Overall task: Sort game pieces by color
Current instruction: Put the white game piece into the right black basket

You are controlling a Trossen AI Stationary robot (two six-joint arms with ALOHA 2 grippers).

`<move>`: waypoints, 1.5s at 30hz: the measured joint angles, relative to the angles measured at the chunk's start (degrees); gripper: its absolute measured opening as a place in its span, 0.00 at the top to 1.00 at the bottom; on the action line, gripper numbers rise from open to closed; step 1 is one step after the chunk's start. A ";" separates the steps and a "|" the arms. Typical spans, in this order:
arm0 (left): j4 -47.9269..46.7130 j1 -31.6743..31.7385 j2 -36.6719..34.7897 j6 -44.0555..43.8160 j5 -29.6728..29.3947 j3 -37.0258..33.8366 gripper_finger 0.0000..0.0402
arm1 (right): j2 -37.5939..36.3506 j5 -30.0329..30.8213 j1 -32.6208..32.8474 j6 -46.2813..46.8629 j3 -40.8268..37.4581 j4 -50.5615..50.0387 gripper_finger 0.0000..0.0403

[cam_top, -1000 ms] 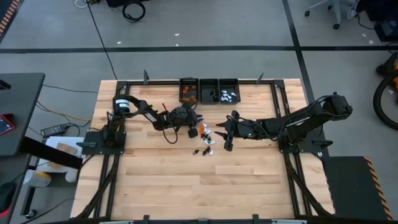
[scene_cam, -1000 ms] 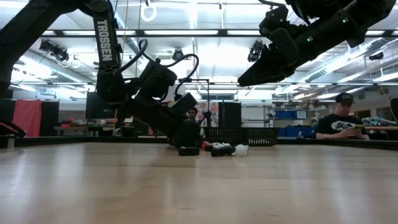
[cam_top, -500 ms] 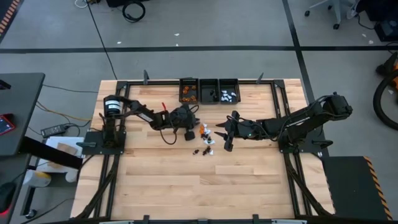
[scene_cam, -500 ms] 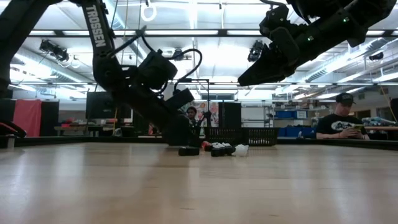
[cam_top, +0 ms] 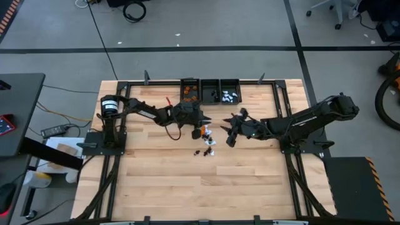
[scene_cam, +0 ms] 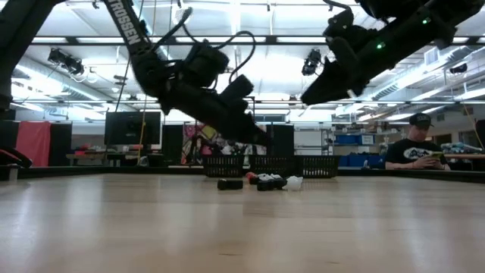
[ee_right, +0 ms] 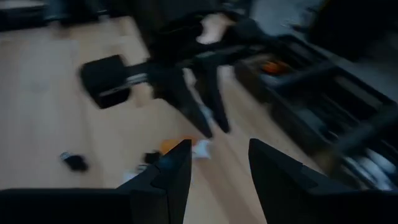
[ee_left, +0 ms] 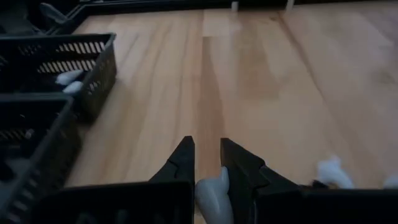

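high view, centre of the frame: the left gripper (cam_top: 201, 119) hangs above the wooden table (cam_top: 156, 181), just below the three black bins (cam_top: 210, 89) at the table's upper edge. its fingers (ee_left: 183, 163) are pinched on a white game piece (ee_left: 214, 196), seen between them at the bottom centre of the left wrist view. the loose game pieces (cam_top: 205, 140), orange, black and white, lie in a small cluster at the middle of the frame, just below that gripper; in the low view they sit at centre on the tabletop (scene_cam: 261, 182), in front of the bins. sorted pieces lie in the bins: orange in the leftmost, white in the rightmost (cam_top: 230, 96). the right gripper (cam_top: 230, 134) is right of centre, near the cluster and raised off the table, its fingers (ee_right: 171, 168) spread with nothing between them. low view, far right edge: a seated person (scene_cam: 415, 148) beyond the table.
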 joint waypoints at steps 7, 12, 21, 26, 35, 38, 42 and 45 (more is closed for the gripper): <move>-6.30 1.00 3.24 4.07 0.22 10.43 0.90 | -8.43 8.12 0.09 12.72 0.00 -15.48 0.59; -7.30 2.63 8.40 5.39 0.20 18.27 0.90 | -10.78 11.42 1.65 16.07 -0.01 -19.30 0.59; -7.14 4.72 17.80 2.49 0.12 30.89 0.90 | -10.95 18.29 4.93 15.74 0.00 -18.45 0.59; -8.68 4.84 21.29 1.30 -1.21 36.27 0.90 | -10.84 18.47 5.17 14.47 -0.01 -17.55 0.59; -11.58 6.28 26.42 -2.05 -3.39 45.13 0.90 | -10.84 18.86 5.16 14.56 0.00 -17.03 0.59; -12.75 7.06 28.31 -3.76 -3.92 47.39 0.90 | -10.84 18.86 5.18 14.56 0.00 -17.03 0.59; -13.44 7.51 29.36 -5.22 -4.37 48.33 0.90 | -10.84 18.86 5.51 14.58 0.00 -16.91 0.59; -14.19 7.46 29.39 -5.20 -5.44 48.33 0.90 | -10.84 19.81 5.90 14.39 -0.01 -16.86 0.59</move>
